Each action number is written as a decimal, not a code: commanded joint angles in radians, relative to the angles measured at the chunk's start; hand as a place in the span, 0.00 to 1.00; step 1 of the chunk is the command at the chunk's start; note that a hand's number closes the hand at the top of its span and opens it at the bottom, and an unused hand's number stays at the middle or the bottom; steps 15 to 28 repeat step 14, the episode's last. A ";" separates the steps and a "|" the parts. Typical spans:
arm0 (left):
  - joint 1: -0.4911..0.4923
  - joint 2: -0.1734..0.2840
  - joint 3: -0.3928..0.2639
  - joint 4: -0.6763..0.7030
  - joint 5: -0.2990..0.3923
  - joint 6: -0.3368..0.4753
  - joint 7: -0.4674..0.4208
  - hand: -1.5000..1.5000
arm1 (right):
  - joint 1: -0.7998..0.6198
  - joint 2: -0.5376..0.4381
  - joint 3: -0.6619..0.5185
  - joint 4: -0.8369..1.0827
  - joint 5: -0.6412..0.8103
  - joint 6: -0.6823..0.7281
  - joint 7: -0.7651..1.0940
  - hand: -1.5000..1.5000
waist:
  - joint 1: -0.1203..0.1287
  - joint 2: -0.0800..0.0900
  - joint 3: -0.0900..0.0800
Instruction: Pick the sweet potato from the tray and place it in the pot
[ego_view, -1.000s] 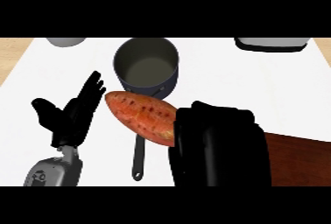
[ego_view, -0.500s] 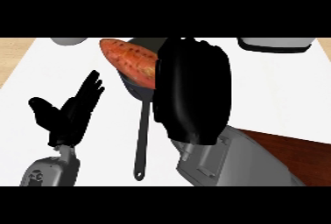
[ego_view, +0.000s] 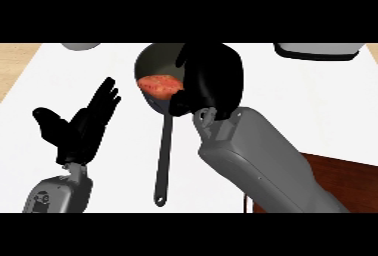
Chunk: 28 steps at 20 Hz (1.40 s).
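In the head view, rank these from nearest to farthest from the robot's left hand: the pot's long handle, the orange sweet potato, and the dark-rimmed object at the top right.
Measured from the open left hand at the view's left:
1. The dark pot's long handle, just to its right, running down the white counter.
2. The orange sweet potato, up and right, inside the pot beside the right hand.
3. The dark-rimmed grey object, far across at the top right edge.

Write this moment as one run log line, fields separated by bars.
right hand: over dark metal pot, orange sweet potato inside it | left hand: open, resting | placement: released
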<state>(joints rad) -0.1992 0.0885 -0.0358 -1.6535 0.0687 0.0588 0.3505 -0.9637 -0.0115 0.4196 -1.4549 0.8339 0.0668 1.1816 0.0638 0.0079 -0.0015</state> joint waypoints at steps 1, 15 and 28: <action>-0.006 0.004 0.011 0.010 0.022 -0.020 -0.008 0.50 | 0.022 0.011 -0.001 0.055 -0.100 -0.236 0.159 0.00 | 0.004 0.002 0.000; 0.066 -0.017 -0.006 -0.022 -0.045 0.045 -0.024 0.50 | 0.019 0.011 -0.105 0.007 0.152 -0.655 0.048 0.00 | -0.052 -0.013 0.001; 0.066 -0.017 -0.006 -0.022 -0.045 0.045 -0.024 0.50 | 0.019 0.011 -0.105 0.007 0.152 -0.655 0.048 0.00 | -0.052 -0.013 0.001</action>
